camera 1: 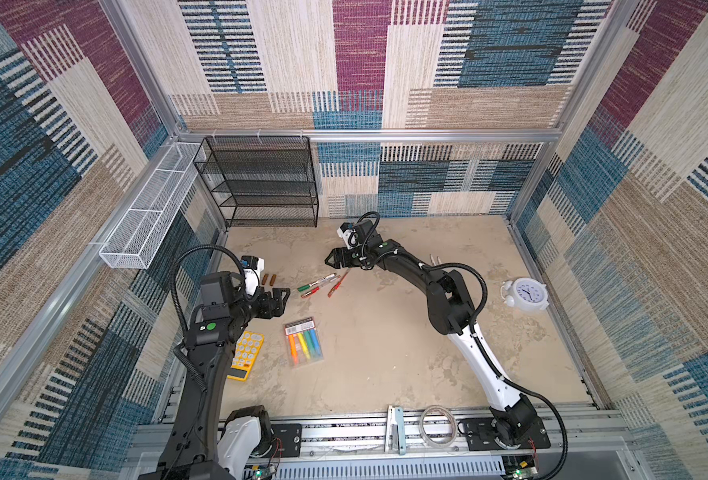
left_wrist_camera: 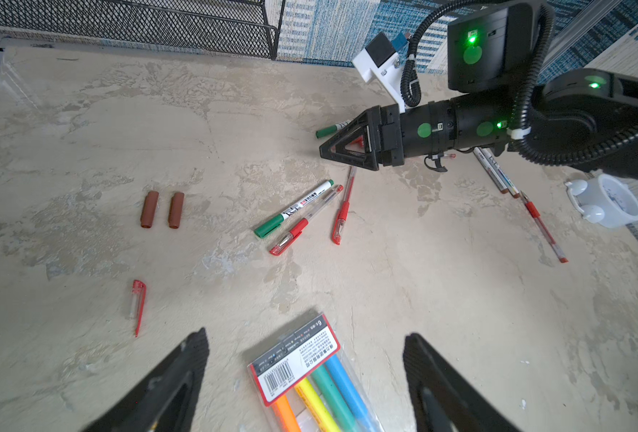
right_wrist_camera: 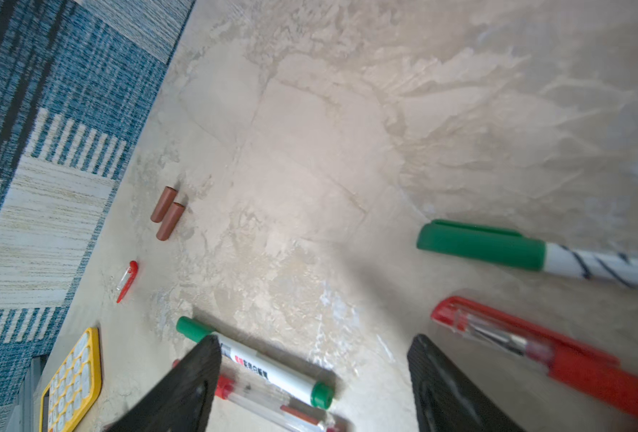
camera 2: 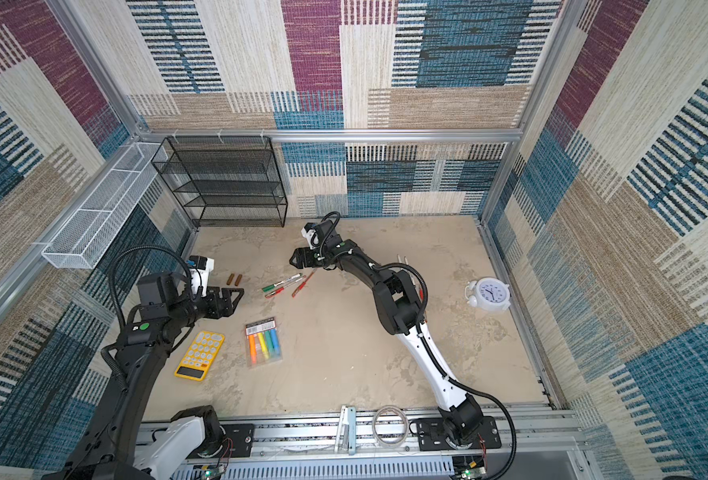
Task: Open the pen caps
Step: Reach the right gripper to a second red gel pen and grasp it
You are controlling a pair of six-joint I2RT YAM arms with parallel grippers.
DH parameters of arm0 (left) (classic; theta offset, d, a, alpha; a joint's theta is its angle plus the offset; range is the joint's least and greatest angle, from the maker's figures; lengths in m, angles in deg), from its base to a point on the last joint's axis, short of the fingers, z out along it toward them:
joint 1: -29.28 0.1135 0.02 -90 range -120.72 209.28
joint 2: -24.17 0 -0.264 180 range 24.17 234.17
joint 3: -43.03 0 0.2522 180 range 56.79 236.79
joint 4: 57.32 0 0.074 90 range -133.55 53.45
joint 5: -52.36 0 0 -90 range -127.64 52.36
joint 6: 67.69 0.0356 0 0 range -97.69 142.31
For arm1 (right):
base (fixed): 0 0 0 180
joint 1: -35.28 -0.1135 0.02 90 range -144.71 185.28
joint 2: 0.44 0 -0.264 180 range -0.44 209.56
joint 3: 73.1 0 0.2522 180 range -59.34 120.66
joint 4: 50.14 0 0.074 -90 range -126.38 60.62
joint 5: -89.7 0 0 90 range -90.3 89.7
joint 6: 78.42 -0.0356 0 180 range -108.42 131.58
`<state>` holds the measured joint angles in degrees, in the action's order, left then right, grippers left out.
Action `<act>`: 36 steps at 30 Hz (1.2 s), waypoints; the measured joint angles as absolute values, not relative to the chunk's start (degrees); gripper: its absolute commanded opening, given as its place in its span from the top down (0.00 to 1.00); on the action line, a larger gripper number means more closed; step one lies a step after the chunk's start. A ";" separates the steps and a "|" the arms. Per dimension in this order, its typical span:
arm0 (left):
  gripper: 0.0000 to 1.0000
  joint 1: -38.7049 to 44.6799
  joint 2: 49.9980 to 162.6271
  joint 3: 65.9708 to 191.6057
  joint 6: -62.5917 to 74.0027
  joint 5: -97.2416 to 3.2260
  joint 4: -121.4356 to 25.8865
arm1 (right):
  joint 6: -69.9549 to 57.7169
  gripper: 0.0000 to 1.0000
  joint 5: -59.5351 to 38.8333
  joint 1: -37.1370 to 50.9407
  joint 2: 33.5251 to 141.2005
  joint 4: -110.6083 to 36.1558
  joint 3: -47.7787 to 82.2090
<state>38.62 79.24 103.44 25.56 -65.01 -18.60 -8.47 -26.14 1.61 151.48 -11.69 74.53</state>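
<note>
Several pens (camera 1: 319, 284) lie mid-table in both top views: a white marker with a green cap (left_wrist_camera: 268, 226) and two clear red-capped pens (left_wrist_camera: 341, 213). Two loose brown-orange pen caps (left_wrist_camera: 162, 209) lie side by side to their left, with a loose red cap (left_wrist_camera: 137, 303) nearer me. My right gripper (camera 1: 328, 259) hovers open just behind the cluster, nothing between its fingers. In its wrist view a second green-capped marker (right_wrist_camera: 478, 245) and a red pen (right_wrist_camera: 534, 344) lie close by. My left gripper (camera 1: 286, 293) is open and empty, left of the pens.
A clear pack of highlighters (camera 1: 304, 343) and a yellow calculator (camera 1: 246, 353) lie in front of the left gripper. A white alarm clock (camera 1: 524, 294) stands at the right. A black mesh rack (camera 1: 260, 183) and a white mesh basket (camera 1: 148, 216) stand at the back left.
</note>
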 measured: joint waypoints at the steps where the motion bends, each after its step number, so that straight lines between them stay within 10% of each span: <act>1: 0.15 38.64 79.30 103.46 25.60 -65.01 -18.65 | -8.47 0.20 -26.12 1.61 151.48 -11.19 74.37; 22: 0.15 38.64 79.92 103.51 25.67 -65.03 -18.76 | 0.16 0.28 -25.18 -1.58 126.85 -23.36 29.85; 36: 0.15 38.66 79.72 103.40 25.54 -65.03 -18.82 | 4.95 0.49 -15.83 -5.53 127.11 -7.65 37.39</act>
<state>38.66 79.72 103.40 25.54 -65.03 -18.82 4.95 -15.83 -5.53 127.11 -7.65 37.39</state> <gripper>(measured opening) 0.849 0.543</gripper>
